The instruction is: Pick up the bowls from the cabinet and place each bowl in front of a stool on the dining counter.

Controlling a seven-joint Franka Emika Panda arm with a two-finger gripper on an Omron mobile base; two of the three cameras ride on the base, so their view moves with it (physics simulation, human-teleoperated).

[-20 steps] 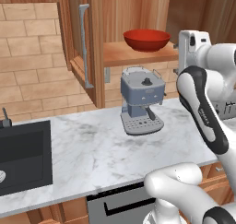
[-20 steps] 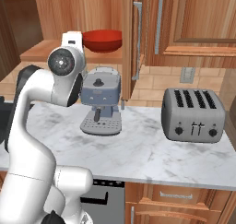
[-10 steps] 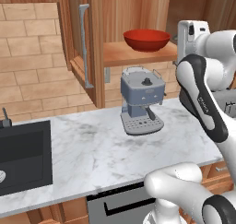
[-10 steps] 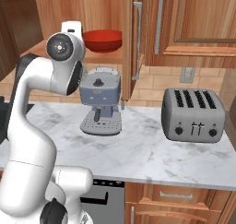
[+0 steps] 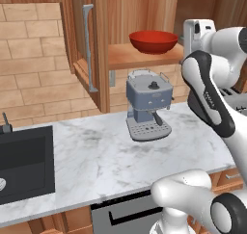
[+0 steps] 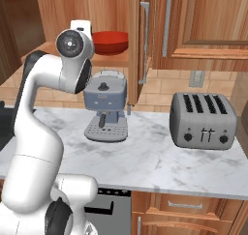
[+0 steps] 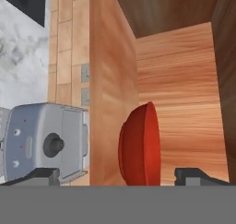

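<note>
A glossy red bowl (image 5: 153, 41) (image 6: 110, 41) sits on the wooden shelf (image 5: 126, 58) of the open reddish-brown cabinet (image 5: 99, 59). My gripper (image 5: 189, 35) (image 6: 82, 27) hangs at shelf height just to the bowl's right, a little short of it. In the hand view, which is rolled sideways, the bowl (image 7: 140, 144) lies straight ahead between the two dark fingertips (image 7: 42, 176). The gripper (image 7: 120, 178) is open with nothing between its fingers. The stool and the dining counter are out of view.
A grey-blue coffee machine (image 5: 148, 105) (image 6: 105, 106) (image 7: 46, 144) stands on the marble worktop (image 5: 96, 156) right below the shelf. A silver toaster (image 6: 203, 120) stands to the right and a black sink (image 5: 24, 163) to the left. The cabinet door with its bar handle (image 5: 88, 45) stands open left of the bowl.
The hand has risen a little, already at about shelf height before, and drawn slightly closer to the red bowl. The jaws have stayed open and the bowl has not moved.
</note>
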